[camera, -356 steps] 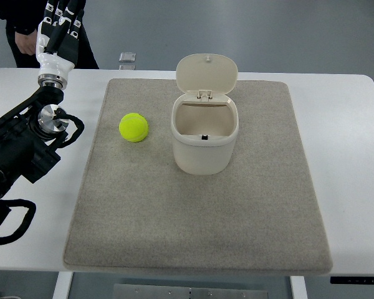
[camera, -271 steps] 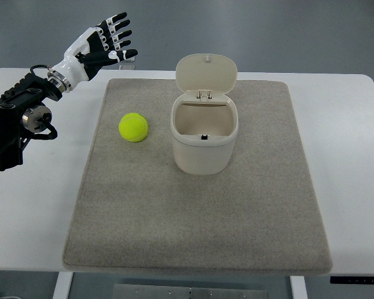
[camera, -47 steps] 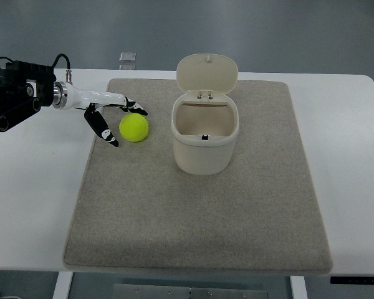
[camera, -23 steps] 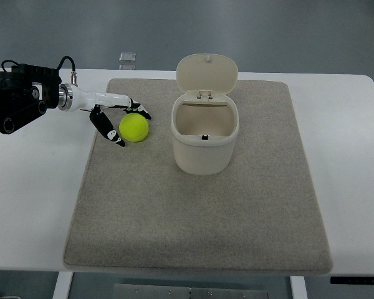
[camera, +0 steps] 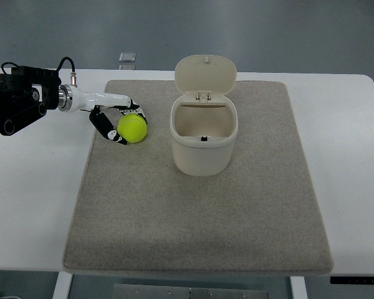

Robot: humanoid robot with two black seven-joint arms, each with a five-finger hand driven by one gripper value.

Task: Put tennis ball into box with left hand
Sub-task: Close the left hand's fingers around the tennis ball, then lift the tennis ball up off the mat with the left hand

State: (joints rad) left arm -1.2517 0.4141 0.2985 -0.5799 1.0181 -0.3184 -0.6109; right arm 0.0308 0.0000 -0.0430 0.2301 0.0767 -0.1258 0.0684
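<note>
One arm in view: left, coming in from the left edge over the white table (camera: 352,162). Left robot hand (camera: 115,118) sat at the far-left part of the grey mat (camera: 193,212), fingers (camera: 106,129) curled around the tennis ball (camera: 132,128) from its left side; one dark-tipped finger at the ball's far edge, another hooked below-left. Contact looked made but can't tell if the grip was fully closed. Ball was on the mat, not lifted as far as I could see.

Box (camera: 203,134) = cream bin w/ hinged lid (camera: 206,73) flipped up and open, standing upright near mat centre, just right of the ball but apart from it. Inside of the box showed a small dark mark at the near wall, otherwise nothing visible in it.

Black arm housing (camera: 15,103) w/ cable loop was over the table's left side, white forearm segment running right to the hand.

Small silver-ish object (camera: 127,57) at the table's far edge, beyond the mat; too small to ID.

Right arm not visible.
</note>
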